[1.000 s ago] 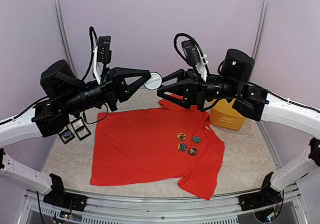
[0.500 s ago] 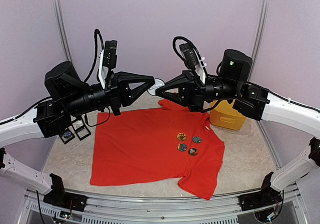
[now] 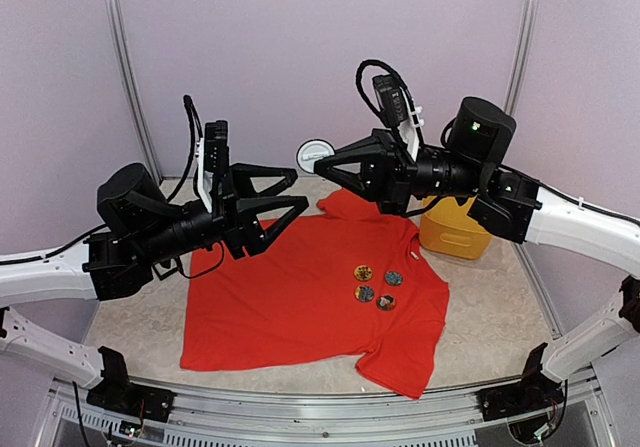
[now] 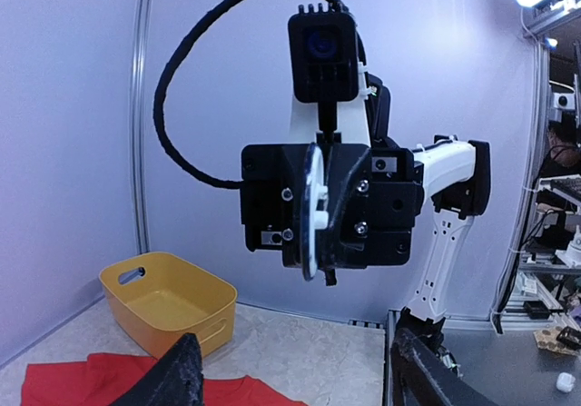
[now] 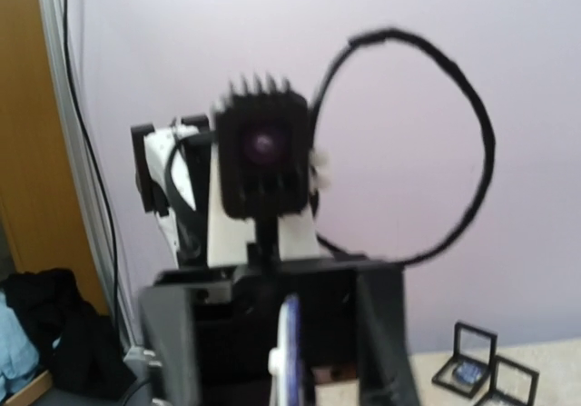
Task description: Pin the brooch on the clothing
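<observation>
Fingers [image 3: 265, 175] of our left gripper [image 3: 298, 190] stand apart, holding nothing; our right gripper [image 3: 322, 165] is clamped on the brooch [image 3: 315, 153], a round white disc, edge-on to both wrist cameras. We see it in the air at 1 o'clock from the left fingertips. At 6 o'clock below, the red T-shirt [image 3: 290, 297] lies flat on the table [image 3: 140, 317], four badges [image 3: 364, 273] pinned.

No words or numbers are showing clearly anywhere. The four round badges [image 3: 375, 284] lying on the red T-shirt [image 3: 290, 297] are carrying little pictures, but they are looking too small to read.
</observation>
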{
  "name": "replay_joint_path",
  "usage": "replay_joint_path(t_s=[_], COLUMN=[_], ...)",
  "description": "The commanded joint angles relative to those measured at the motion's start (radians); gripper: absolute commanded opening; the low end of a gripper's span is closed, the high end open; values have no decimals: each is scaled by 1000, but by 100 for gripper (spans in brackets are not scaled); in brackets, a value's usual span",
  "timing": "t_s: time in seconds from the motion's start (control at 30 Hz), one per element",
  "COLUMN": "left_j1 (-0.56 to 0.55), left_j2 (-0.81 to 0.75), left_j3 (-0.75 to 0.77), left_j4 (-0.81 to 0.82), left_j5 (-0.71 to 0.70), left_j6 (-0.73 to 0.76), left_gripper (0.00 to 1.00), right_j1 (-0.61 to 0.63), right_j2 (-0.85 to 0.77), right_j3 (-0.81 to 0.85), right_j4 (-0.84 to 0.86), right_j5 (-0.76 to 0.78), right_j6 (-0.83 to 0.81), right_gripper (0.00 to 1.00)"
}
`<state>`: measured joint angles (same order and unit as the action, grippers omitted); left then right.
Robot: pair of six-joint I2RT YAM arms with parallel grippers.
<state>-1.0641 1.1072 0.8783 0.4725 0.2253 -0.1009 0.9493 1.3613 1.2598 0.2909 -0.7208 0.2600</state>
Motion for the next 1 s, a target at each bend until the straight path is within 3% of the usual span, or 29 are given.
replay_joint_path(t_s=[0.0, 0.13, 0.3, 0.5, 0.57, 0.67, 0.7, 0.97], left_j1=[-6, -7, -5, -6, -7, -7, -7, -8], left_j2=[40, 78, 81, 98, 106, 120, 130, 139], left_j3=[17, 19, 14, 32, 42, 59, 65, 72], left_j4=[155, 214, 244, 276, 269, 262, 260, 281], left_j5=[-21, 4, -62, -39, -31, -15, -2, 9], left_j6=[-54, -86, -101, -107, -110, -127, -133, -140], left_gripper=[55, 35, 36, 37, 31, 11, 8, 4], right_j1=[9, 9, 10, 10, 10, 11, 10, 11], right_j2=[1, 0, 13, 10, 11, 13, 12, -4], right_j3=[-19, -20, -2, -3, 0, -3, -5, -22], right_j4=[94, 96, 87, 76, 72, 68, 67, 49], right_j5=[2, 12, 1, 6, 5, 6, 6, 25], right_j6=[16, 13, 13, 7, 6, 6, 7, -6], right_gripper=[0, 0, 0, 0, 0, 0, 0, 0])
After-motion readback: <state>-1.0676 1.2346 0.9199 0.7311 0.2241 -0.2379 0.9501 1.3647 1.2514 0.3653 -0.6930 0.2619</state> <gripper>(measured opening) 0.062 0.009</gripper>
